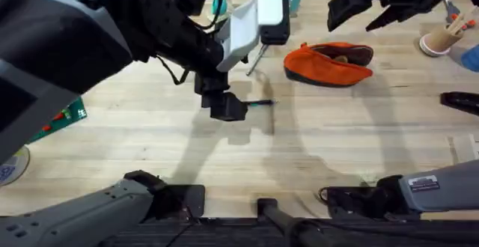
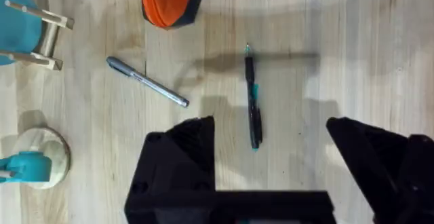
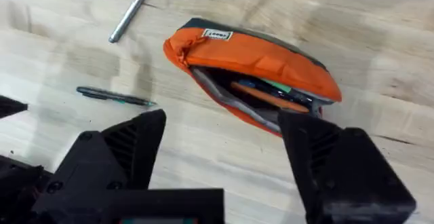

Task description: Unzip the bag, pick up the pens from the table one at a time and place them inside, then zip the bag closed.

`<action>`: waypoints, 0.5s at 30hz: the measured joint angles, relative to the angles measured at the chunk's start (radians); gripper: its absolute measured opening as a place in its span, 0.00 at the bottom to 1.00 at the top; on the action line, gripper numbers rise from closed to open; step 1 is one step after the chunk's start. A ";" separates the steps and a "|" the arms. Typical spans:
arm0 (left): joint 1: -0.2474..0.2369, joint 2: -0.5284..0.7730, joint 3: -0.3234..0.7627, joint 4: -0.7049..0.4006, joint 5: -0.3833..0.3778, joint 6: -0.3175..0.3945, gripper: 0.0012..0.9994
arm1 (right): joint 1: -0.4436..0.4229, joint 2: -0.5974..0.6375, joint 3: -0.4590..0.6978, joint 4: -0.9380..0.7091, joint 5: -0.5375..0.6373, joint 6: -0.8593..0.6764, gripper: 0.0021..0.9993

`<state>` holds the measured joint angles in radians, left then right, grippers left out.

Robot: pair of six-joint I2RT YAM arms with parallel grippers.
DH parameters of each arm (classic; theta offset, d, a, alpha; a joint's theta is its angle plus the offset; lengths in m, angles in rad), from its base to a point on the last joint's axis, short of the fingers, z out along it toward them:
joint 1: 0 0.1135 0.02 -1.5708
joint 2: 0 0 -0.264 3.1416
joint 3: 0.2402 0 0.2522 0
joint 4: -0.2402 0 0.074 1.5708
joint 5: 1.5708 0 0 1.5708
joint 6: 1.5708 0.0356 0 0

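bag [image 3: 258, 61] unzipped, gaping, at 1 o'clock on the counter [image 1: 337, 150] | both pens still out: black pen [image 2: 253, 102] centre, silver pen [image 2: 146, 81] at its 11 | left gripper [image 2: 271, 163] wide above black pen | right gripper [image 3: 224, 149] wide, empty | loading, zipping left

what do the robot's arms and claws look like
Both arms are mostly black with grey and white housing segments. The left claw and right claw each have two chunky, angular black fingers. A thin black cable loops along the left arm, and a small white label with dark print sits on the right arm's grey base segment.
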<state>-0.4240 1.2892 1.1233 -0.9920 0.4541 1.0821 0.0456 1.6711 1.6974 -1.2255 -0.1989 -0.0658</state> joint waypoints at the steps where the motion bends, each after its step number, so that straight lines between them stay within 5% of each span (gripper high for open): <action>1: 0.000 0.003 0.000 0.000 -0.001 0.002 0.99 | 0.000 0.000 0.000 0.000 0.000 0.000 1.00; 15: -0.034 0.219 0.000 0.007 -0.006 0.008 1.00 | 0.000 0.000 0.000 -0.003 0.000 0.004 1.00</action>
<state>-0.4576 1.5083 1.1233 -0.9851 0.4477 1.0897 0.0456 1.6710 1.6974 -1.2282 -0.1989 -0.0620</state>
